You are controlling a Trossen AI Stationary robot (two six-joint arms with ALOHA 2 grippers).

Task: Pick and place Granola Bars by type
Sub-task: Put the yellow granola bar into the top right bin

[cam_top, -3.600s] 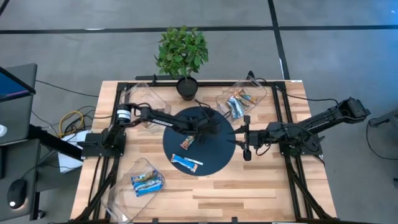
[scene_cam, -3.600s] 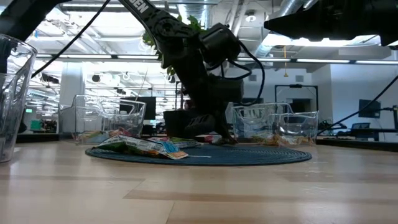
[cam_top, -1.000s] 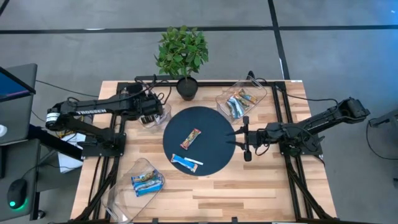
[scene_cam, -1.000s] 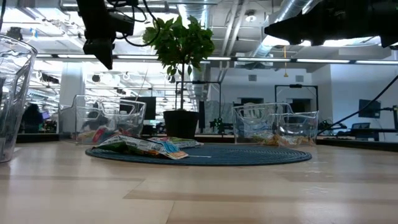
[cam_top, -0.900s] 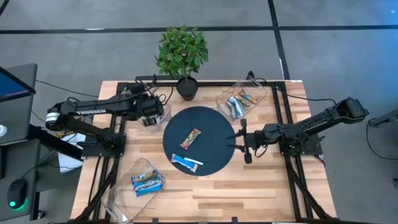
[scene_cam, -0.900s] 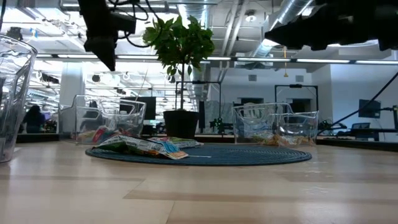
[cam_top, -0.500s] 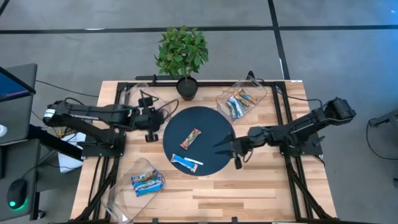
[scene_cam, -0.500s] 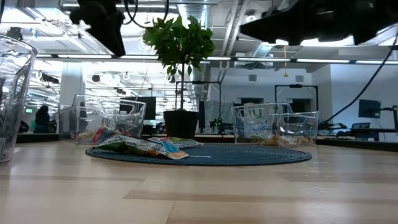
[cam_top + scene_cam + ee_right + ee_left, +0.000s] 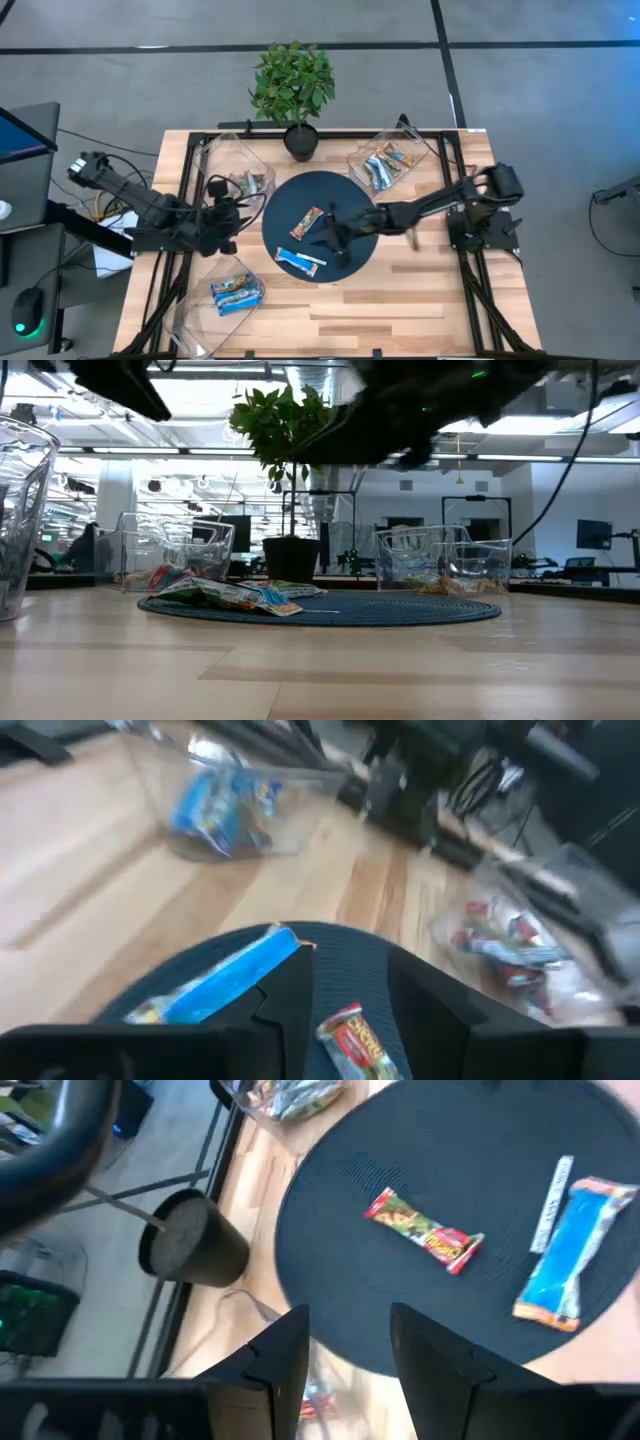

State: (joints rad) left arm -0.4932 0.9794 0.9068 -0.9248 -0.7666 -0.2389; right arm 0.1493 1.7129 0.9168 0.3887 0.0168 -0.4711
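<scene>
mat: dark round, table centre; two bars left on it
red bar: left of mat centre, long axis diagonal, near-left to far-right
blue bar: near edge of mat, long axis roughly across the table, thin white strip beside it
right gripper: over the mat, just right of red bar, just beyond blue bar; fingers apart by a narrow gap, holding nothing
left gripper: off the mat at its left edge, over bare wood; fingers parted, nothing held
nearer arm: right, clearly; both bars lie ahead of its fingers in right wrist view, red bar closest
approach guess: short move left for red bar; wrist probably needs turning so fingers close across the short side
bins: far-left bin has mixed wrappers, far-right bin has blue and orange ones, near-left bin has blue ones
room: open mat all around red bar; blue bar sits close to mat rim, strip could get caught in a grip
obstacles: plant pot beyond mat, clear of both bars
risk: left arm close to mat's left side, possible crowding if right carries a bar that way
</scene>
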